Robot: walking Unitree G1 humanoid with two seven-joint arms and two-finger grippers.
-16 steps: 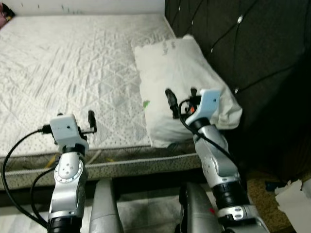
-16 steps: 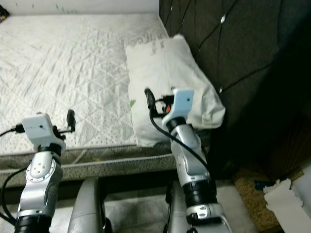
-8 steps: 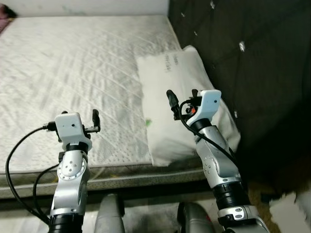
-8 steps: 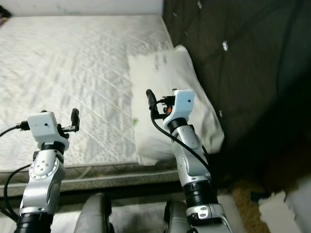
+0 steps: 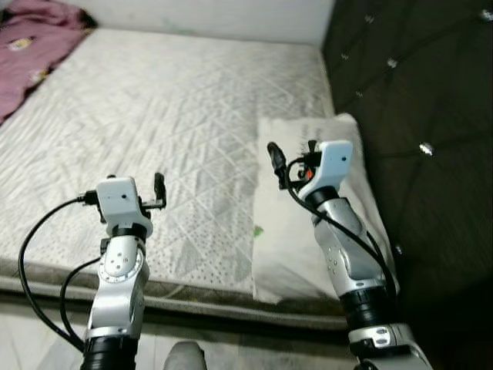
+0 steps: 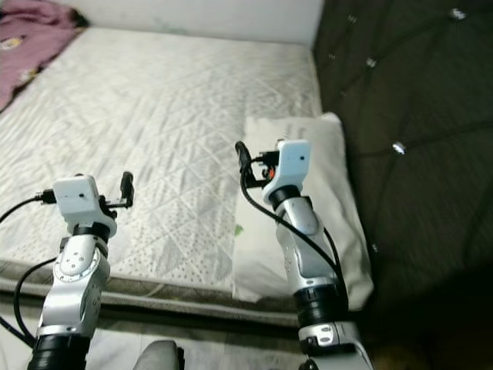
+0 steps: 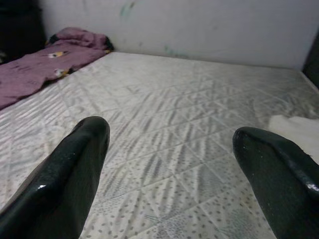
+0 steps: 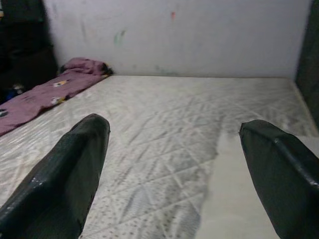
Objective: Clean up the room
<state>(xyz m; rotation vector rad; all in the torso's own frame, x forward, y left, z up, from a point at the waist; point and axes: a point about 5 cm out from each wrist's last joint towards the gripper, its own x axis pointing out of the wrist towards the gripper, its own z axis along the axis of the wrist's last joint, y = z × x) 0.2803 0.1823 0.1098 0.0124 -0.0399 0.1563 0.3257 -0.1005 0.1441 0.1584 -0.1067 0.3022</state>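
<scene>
Bare quilted mattress [image 5: 177,116] ahead, white with a diamond stitch, running up to a pale wall [image 8: 189,35] at its far edge and flanked along its right edge by a dark tufted headboard [image 5: 416,100]. White pillow [image 5: 296,231] lying flat along that right edge, close against the headboard, its near end reaching the mattress's near right corner, with a small green mark on the side facing the middle of the bed. Purple blanket [image 5: 35,38] (some small printed patches on it) bunched at the far left corner and trailing down the left edge, well apart from the pillow. Left gripper [image 7: 172,164] raised over the near edge of the mattress, left of the middle, fingers [image 7: 70,174] spread wide with nothing between them. Right gripper [image 8: 174,169] raised above the pillow's inner side, fingers [image 8: 65,174] likewise spread apart and holding nothing; seen between them in the right wrist view, mattress surface, the pillow's pale edge and the blanket far off by the wall. Black cables [image 5: 38,270] looping from the left wrist down beside the silver forearm.
</scene>
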